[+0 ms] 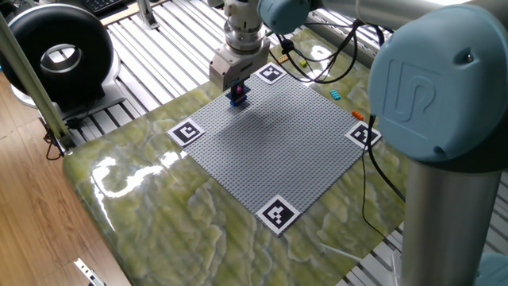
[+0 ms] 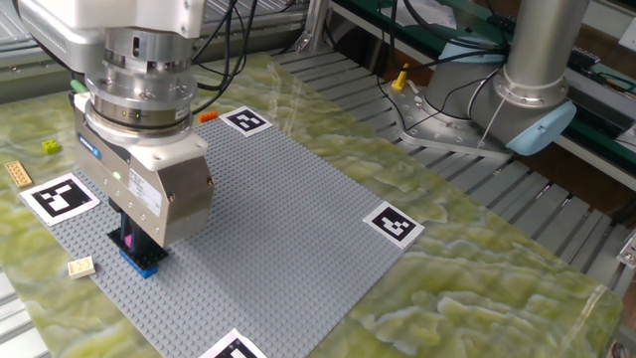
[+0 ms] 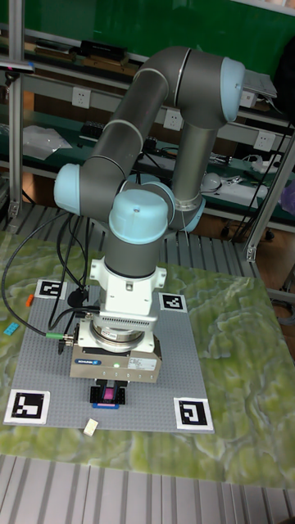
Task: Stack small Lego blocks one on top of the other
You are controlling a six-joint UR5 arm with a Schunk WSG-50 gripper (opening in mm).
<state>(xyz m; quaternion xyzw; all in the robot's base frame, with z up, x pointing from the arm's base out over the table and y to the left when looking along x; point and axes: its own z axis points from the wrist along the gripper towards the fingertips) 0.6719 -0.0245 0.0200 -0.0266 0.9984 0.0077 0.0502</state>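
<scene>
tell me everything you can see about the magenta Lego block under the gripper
The magenta block is a tiny, glossy plastic brick sitting on top of a dark blue block, which rests on the grey studded baseplate near one of its corner markers. The gripper stands straight over it, its fingers flanking the block, so only a sliver of magenta shows. Whether the fingers actually press on it cannot be told.

hand (image 2: 134, 242) fingertips visible below its housing, magenta block (image 3: 106, 396) mostly hidden
</scene>
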